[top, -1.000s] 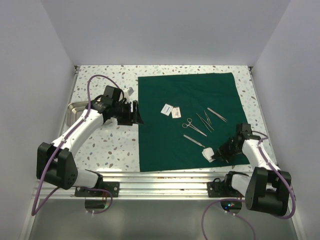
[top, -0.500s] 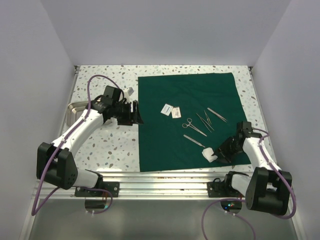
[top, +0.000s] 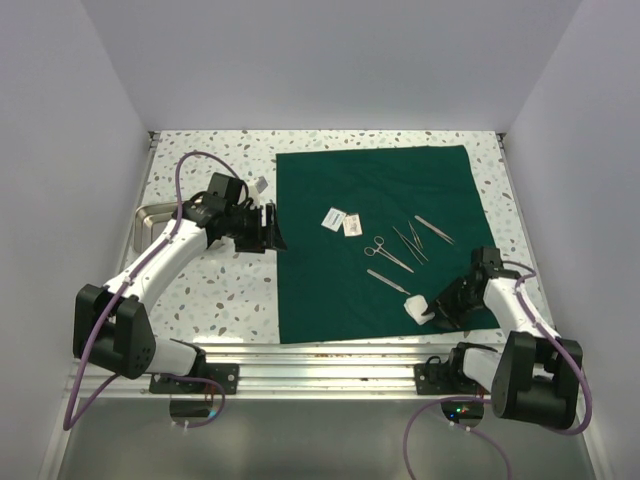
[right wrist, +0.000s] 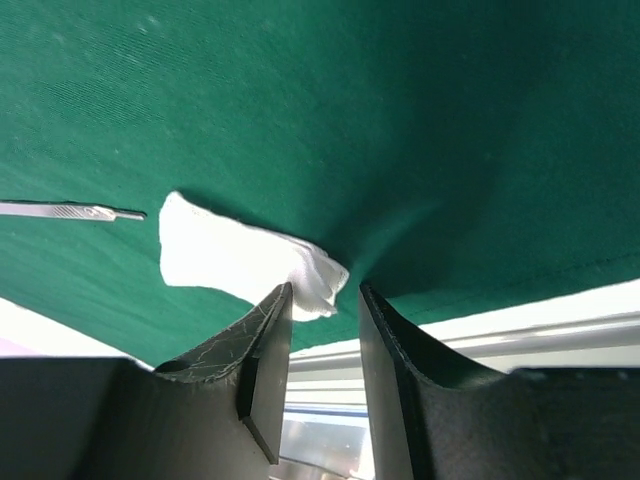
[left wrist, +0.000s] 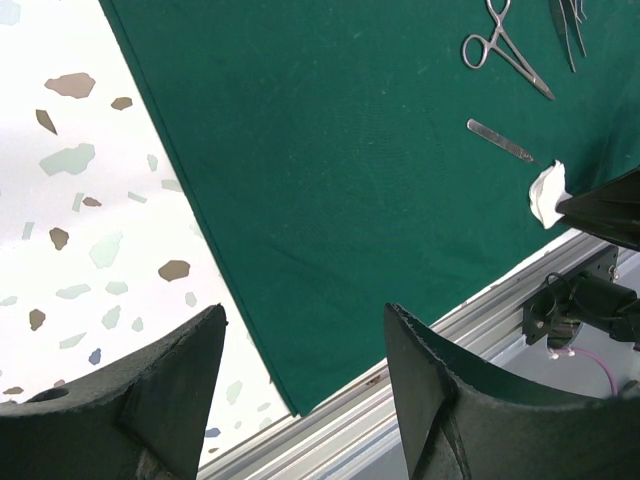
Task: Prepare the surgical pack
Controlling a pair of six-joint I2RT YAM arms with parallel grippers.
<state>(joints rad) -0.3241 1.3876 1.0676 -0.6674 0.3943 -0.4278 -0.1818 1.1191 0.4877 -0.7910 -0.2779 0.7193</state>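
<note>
The surgical pack (top: 380,195) lies spread flat on the table (top: 200,290), covering its right half. Forceps (top: 387,252), tweezers (top: 410,241), a scalpel handle (top: 387,281) and two packets (top: 333,218) are already laid out on it. The right gripper (right wrist: 322,300) has its jaws closing at a corner of the gauze (right wrist: 225,255), close to the pack's near edge. The left gripper (left wrist: 305,340) hovers at the pack's left edge, jaws apart and empty. Wrapping the pack seems not yet begun.

Matte dark green cloth drape (top: 380,235), shiny steel forceps (left wrist: 505,49), soft white gauze (right wrist: 240,258), speckled terrazzo table (top: 215,290)
</note>
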